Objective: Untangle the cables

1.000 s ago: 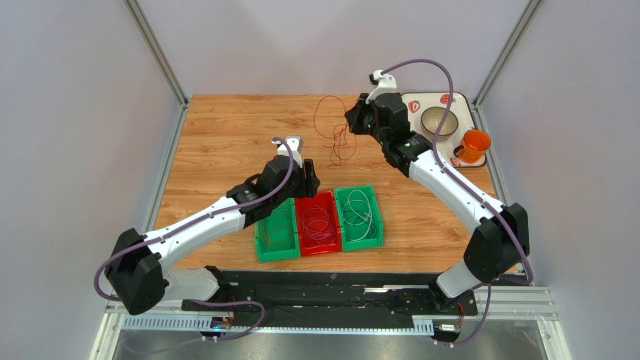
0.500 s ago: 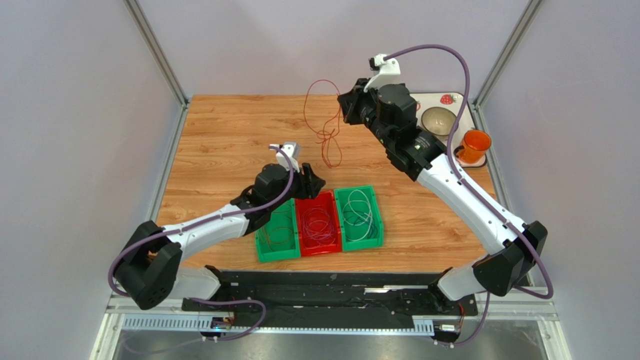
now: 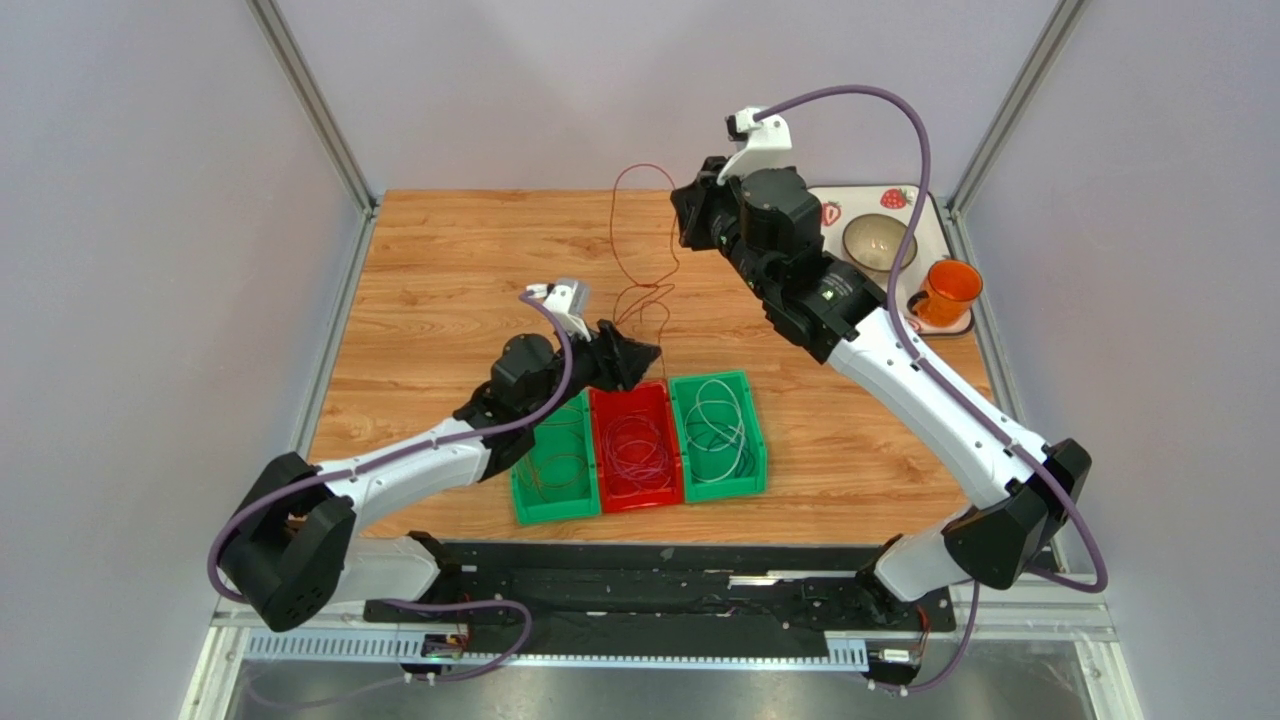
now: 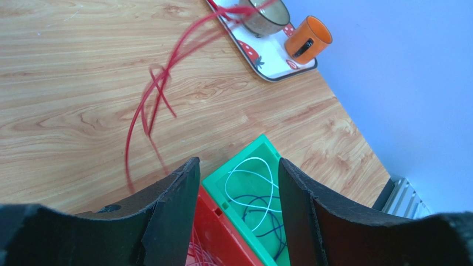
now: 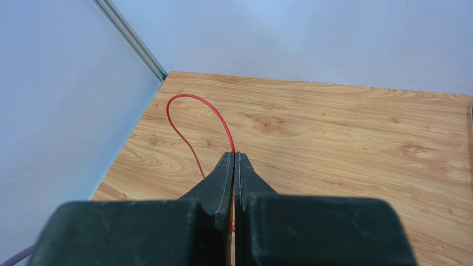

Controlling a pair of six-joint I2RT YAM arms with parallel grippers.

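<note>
I see three bins low centre: the left green bin [image 3: 553,513] holds a brown-orange cable [image 3: 559,468], the red bin [image 3: 637,504] red coils [image 3: 639,450], the right green bin [image 3: 732,485] white and dark cables [image 3: 721,420]. The right jaws are pinched tight on a red cable [image 5: 186,95], which hangs top-to-bottom in mid-frame above the bench [image 3: 436,270]. The left jaws gape wide, holding nothing.

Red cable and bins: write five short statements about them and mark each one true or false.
1. The right gripper is shut on the red cable. True.
2. The left gripper grips the same cable. False: it is open, with nothing between its fingers.
3. The red bin stands between the left green bin and the right green bin. True.
4. The red cable lies flat on the table. False: it hangs from the raised right gripper.
5. The red bin is empty. False: it holds coiled cables.
</note>
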